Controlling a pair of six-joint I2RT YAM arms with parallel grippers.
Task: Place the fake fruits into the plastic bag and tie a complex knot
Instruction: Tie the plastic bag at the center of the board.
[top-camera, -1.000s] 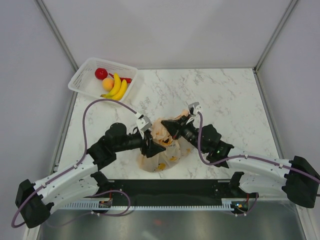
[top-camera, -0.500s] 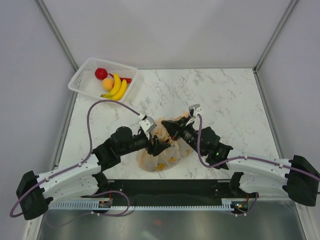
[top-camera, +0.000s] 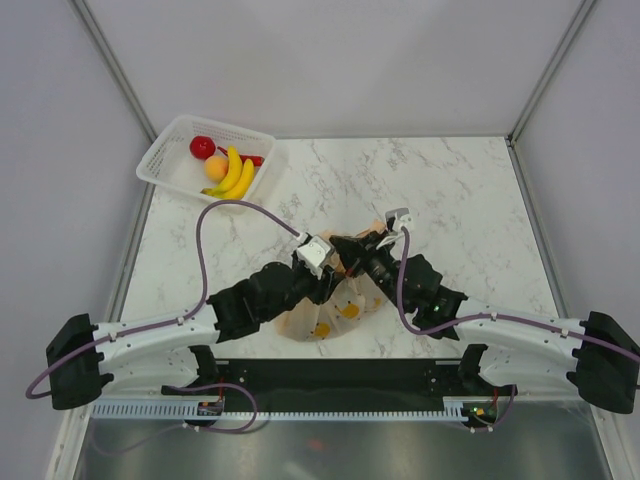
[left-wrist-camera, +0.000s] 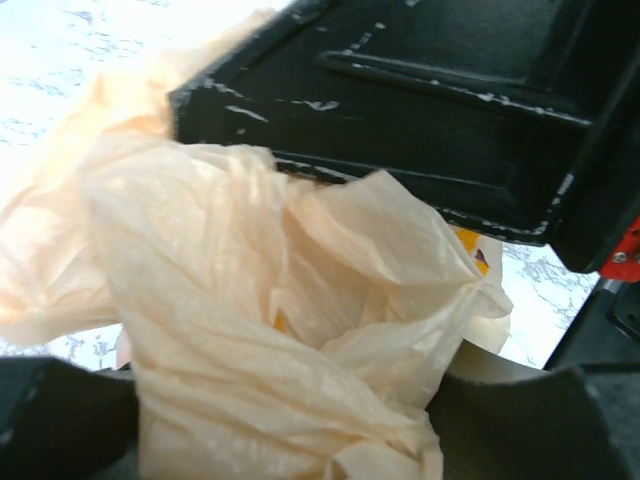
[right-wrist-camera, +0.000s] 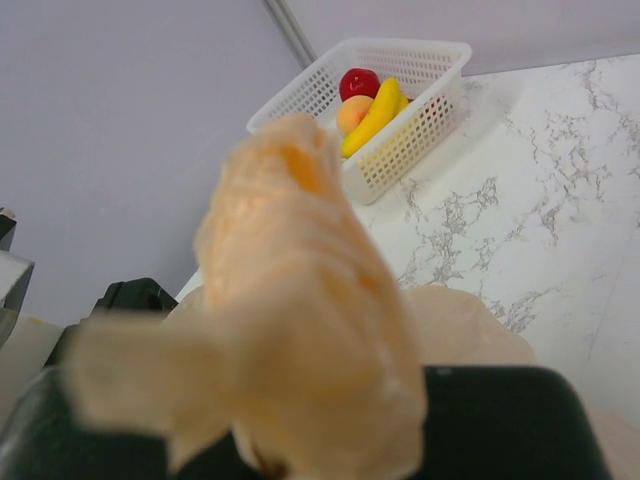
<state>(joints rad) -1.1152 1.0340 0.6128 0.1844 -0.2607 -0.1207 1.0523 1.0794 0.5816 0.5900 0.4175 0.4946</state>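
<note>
1. Thin peach printed plastic bag (top-camera: 335, 312), centre of marble table (top-camera: 450, 190), apparently untied.
2. Right gripper (top-camera: 388, 232) pinches bag plastic; left gripper (top-camera: 332, 265) straddles it, grip unclear.
3. Glossy fake fruits (top-camera: 226, 170) unbagged in white lattice basket (top-camera: 172, 150), eleven o'clock.

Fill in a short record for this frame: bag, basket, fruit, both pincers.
bag: peach plastic bag on the marble table, top bunched between the arms
basket: white basket, far left corner
fruit: apple, peach and bananas lie in the basket, not yet bagged
left pincer: one finger either side of crumpled bag plastic; grip unclear
right pincer: shut on a strip of the bag
</note>
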